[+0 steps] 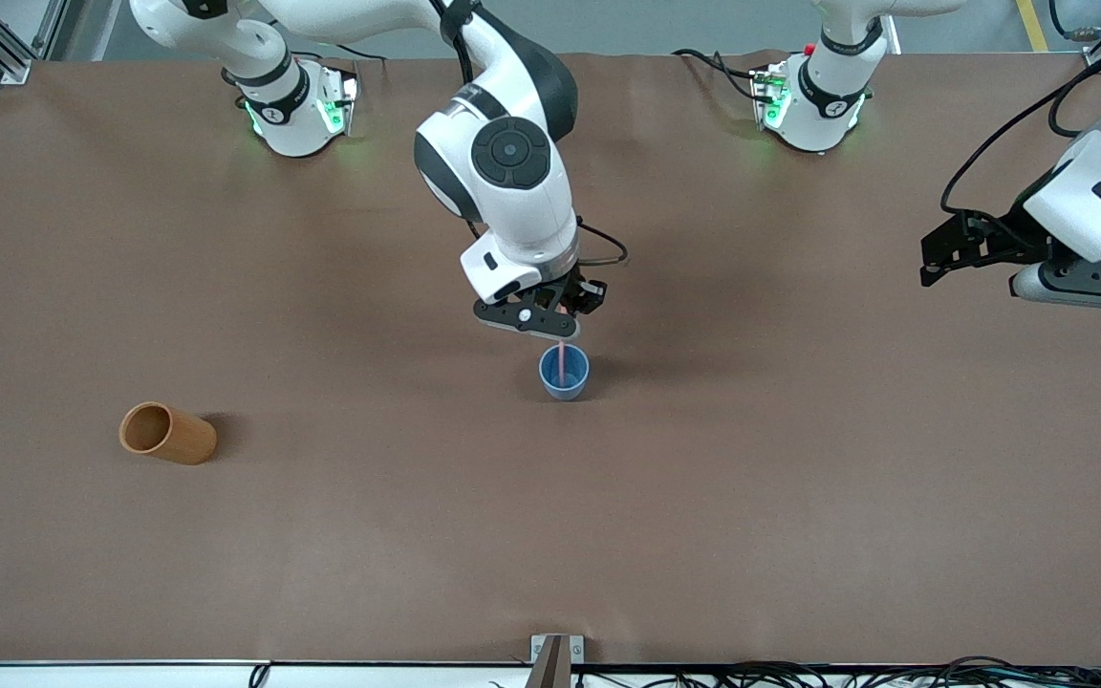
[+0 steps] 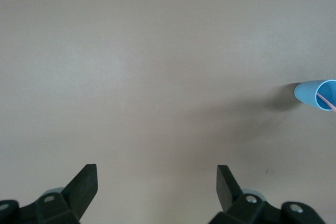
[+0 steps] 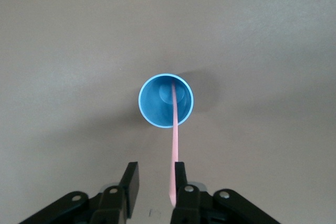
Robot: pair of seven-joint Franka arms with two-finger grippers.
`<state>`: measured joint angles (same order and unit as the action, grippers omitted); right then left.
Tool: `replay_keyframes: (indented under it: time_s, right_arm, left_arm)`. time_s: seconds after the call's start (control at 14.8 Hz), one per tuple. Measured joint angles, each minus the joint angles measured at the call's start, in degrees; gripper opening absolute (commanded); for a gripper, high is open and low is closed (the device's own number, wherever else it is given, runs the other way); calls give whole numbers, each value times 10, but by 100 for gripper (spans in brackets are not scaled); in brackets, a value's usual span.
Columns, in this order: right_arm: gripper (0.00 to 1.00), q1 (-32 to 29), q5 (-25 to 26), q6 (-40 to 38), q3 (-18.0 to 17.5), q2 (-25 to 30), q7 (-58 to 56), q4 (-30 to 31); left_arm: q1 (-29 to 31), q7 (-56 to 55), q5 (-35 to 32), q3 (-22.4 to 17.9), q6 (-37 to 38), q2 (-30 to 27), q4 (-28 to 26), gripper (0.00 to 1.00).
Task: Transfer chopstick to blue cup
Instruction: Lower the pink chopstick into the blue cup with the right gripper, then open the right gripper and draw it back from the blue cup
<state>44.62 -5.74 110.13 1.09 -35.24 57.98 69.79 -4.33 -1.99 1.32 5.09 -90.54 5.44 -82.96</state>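
Observation:
The blue cup (image 1: pixel 565 387) stands upright at the middle of the table. The light pink chopstick (image 1: pixel 562 359) stands in it, its lower end on the cup's floor and its upper end rising out. My right gripper (image 1: pixel 562 330) hangs just over the cup. In the right wrist view its fingers (image 3: pixel 155 167) are apart, and the chopstick (image 3: pixel 175 140) leans against the inner face of one finger; the other finger is clear of it. The cup (image 3: pixel 155 109) lies straight below. My left gripper (image 1: pixel 925 266) waits open and empty over the table at the left arm's end.
An orange-brown cylindrical cup (image 1: pixel 168 433) stands upright toward the right arm's end, nearer the front camera than the blue cup. The left wrist view shows bare table, its open gripper (image 2: pixel 157 174) and the blue cup (image 2: pixel 312 94) at the edge.

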Motion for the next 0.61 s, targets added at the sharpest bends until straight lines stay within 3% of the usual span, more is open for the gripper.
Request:
replay_keyframes:
  time_s: [0.07,0.13,0.4,0.61]
  right_arm:
    - [94,-1,0,0,2,0,0,0]
    - [100,-2,0,1,3,1,0,-1]
    - [100,-28,0,-1,9,20,-18,-7]
    - [100,-78,1,-75,12,71,-93,-11]
  left_arm:
    - [0,0,0,0,0,0,0,100]
    - [0,0,0,0,0,0,0,100]
    - [0,0,0,0,0,0,-1,100]
    - [0,0,0,0,0,0,-2,100]
